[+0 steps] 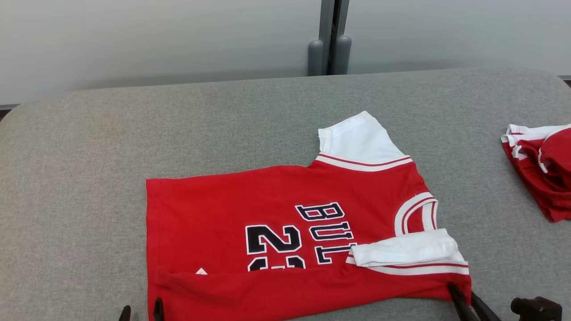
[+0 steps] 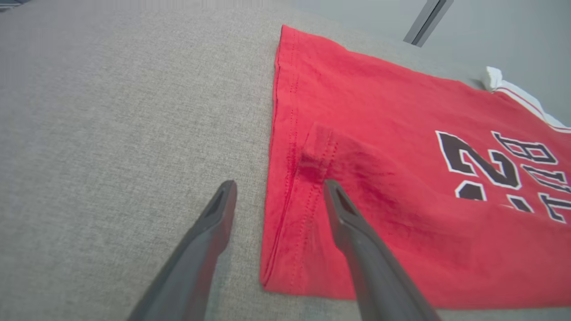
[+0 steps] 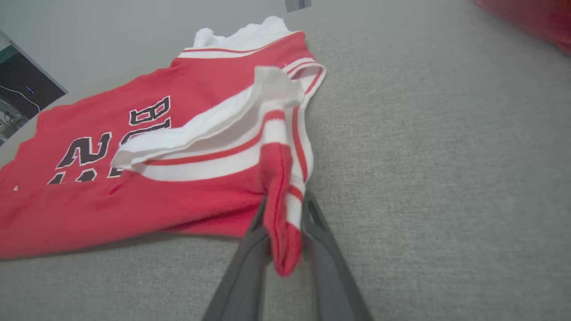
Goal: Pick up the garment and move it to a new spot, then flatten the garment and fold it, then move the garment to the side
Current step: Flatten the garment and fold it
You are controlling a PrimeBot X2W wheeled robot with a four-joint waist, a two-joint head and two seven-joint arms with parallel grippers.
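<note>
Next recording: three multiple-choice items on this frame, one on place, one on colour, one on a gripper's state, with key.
1. Where is the second red garment? A on the jersey; B on the floor; C on the table, at the head view's far right.
2. The jersey's sleeves are: A black; B white; C grey.
3. The right gripper is: A shut on the jersey; B open over bare table; C shut on nothing.
Key: C, it lies apart from the jersey; B, both sleeves show white; A, red cloth is pinched between its fingers.
</note>
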